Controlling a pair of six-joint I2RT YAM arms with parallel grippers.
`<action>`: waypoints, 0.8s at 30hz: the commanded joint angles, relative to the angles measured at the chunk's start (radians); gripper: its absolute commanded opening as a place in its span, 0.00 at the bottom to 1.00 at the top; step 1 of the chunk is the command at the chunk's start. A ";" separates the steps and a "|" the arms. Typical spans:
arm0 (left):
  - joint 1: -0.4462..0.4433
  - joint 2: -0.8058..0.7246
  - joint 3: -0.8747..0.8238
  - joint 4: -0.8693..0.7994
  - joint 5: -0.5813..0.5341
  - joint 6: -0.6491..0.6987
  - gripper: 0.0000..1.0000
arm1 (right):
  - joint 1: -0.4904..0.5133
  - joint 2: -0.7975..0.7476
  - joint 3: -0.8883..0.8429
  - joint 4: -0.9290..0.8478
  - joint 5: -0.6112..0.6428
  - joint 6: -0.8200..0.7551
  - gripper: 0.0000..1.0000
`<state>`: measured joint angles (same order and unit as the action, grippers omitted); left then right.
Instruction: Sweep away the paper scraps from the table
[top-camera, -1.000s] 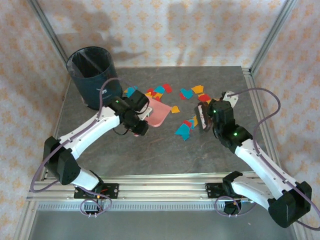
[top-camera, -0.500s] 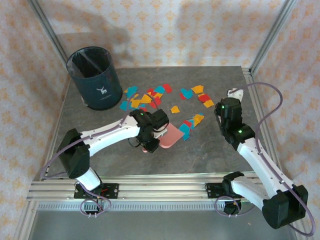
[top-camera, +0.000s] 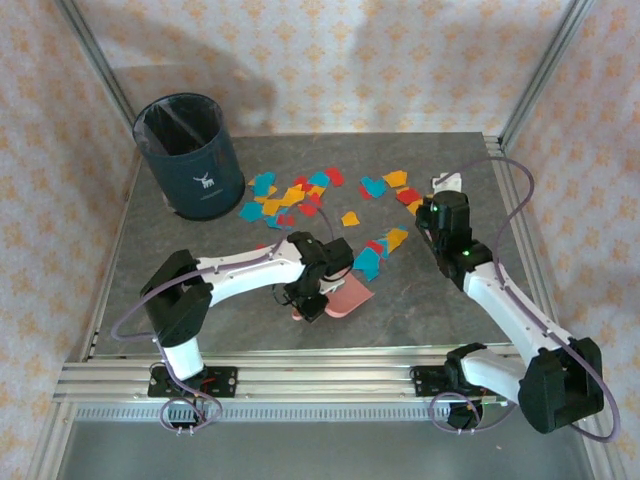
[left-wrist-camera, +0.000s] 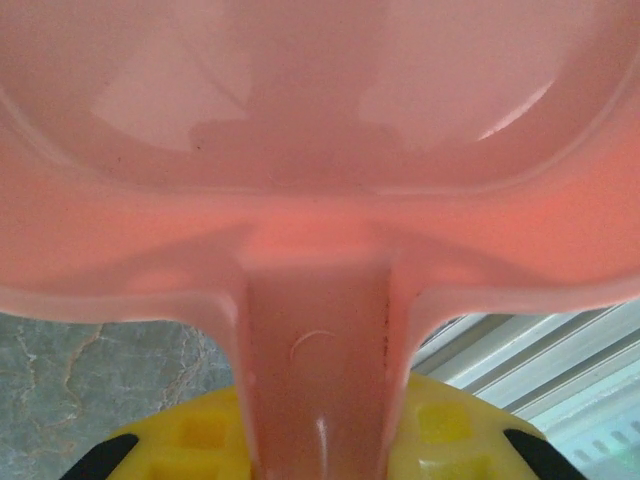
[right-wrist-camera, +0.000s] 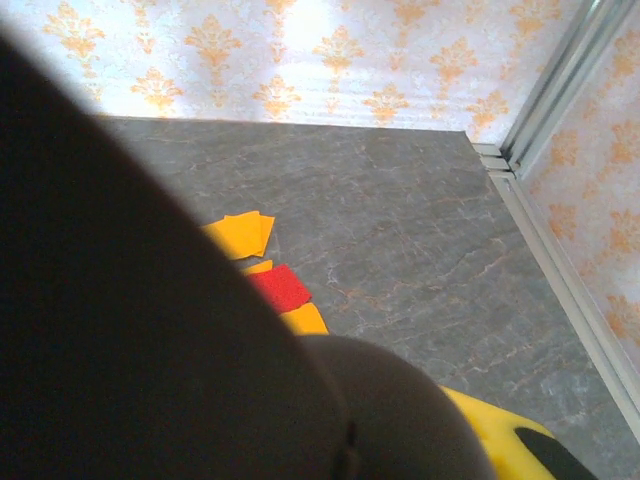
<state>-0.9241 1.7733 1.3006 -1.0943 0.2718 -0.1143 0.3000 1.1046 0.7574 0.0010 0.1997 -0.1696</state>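
Lower centre, the left claw (top-camera: 316, 298) grasps the pink dustpan (top-camera: 350, 297) by its handle on the desk (top-camera: 420, 310). Paper scraps (top-camera: 300, 195) lie above it. The right claw (top-camera: 437, 205) is clenched, apparently on a dark tool (right-wrist-camera: 120, 300).

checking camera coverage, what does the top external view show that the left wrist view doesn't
Top external adds the dark waste bin, the paper scraps and the right arm. Left wrist adds the yellow fingers of the left tool clamped on the handle. Shared: the pink dustpan, the grey table and its silver rail.
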 joint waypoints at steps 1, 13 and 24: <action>-0.007 0.025 0.022 -0.044 0.000 -0.007 0.00 | -0.002 0.019 0.005 0.080 -0.032 -0.019 0.00; -0.008 0.090 0.056 -0.056 0.017 -0.004 0.00 | 0.000 0.098 0.027 0.069 -0.062 -0.007 0.00; 0.003 0.189 0.130 -0.060 0.021 0.008 0.00 | 0.061 0.099 0.019 0.008 -0.109 -0.038 0.00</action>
<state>-0.9230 1.9388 1.3972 -1.1198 0.2848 -0.1108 0.3359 1.2015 0.7631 0.0624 0.1223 -0.1925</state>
